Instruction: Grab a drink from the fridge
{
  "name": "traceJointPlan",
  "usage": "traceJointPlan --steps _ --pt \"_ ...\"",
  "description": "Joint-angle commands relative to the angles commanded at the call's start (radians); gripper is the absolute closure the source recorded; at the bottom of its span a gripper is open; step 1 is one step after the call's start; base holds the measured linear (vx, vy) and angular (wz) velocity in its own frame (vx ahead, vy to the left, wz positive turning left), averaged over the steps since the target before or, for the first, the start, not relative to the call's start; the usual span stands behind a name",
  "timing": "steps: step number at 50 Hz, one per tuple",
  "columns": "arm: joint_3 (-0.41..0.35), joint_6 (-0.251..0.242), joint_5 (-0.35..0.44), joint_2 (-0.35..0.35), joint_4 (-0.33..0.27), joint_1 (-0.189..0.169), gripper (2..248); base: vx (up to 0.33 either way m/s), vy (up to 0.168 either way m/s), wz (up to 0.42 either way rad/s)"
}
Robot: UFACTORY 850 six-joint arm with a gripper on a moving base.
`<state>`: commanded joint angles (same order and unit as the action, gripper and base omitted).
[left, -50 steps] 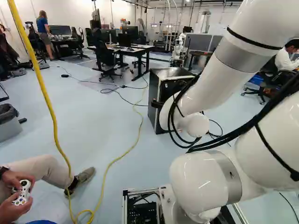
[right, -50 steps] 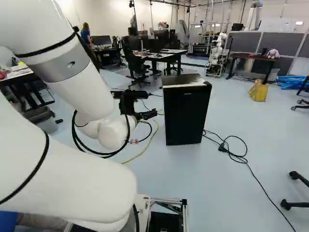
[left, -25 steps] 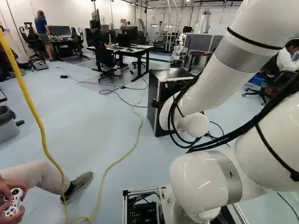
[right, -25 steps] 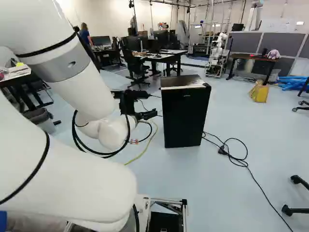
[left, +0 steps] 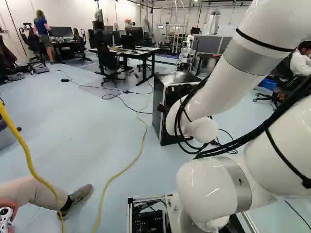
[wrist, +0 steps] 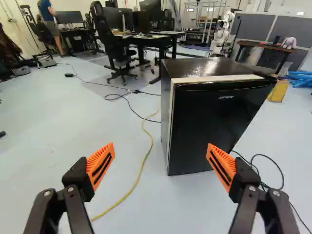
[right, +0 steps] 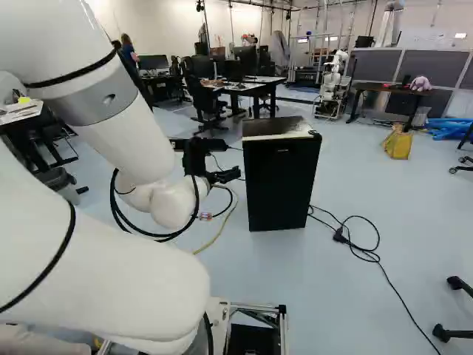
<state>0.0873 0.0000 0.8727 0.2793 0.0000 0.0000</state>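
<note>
Carefully first at ten o'clock from the base: a person's leg in beige trousers (left: 34,191) lies close by, so any drive should avoid swinging that way. Toward eleven, a thin yellow cable (wrist: 138,176) trails over the pale floor (wrist: 53,131); wheels and arm ought to clear it.

At twelve, the black hand (wrist: 161,148) is spread wide, orange pads well apart, nothing held. It is short of the fridge and seems to want a slow approach, fingers level.

The small black box-shaped fridge (wrist: 214,124) stands about one o'clock of the hand, door shut. No drink shows; presumably it is inside. A bump at the cabinet's top right corner suggests the hinge, so the edge nearer the hand is likely the one to work. Square up, ease one finger behind that edge, then draw it back in a wide arc; a hard shove could tip or slide the light cabinet.

Toward two, a looped black cord (wrist: 269,173) could snag a wheel or the opening door.
</note>
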Motion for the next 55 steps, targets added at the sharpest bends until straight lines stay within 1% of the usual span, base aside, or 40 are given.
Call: traceJointPlan --steps 37,55 --pt "0.000 0.000 0.000 0.000 0.000 0.000 3 0.087 -0.047 0.007" --pt "0.000 0.000 0.000 0.000 0.000 0.000 3 0.055 -0.020 0.142"
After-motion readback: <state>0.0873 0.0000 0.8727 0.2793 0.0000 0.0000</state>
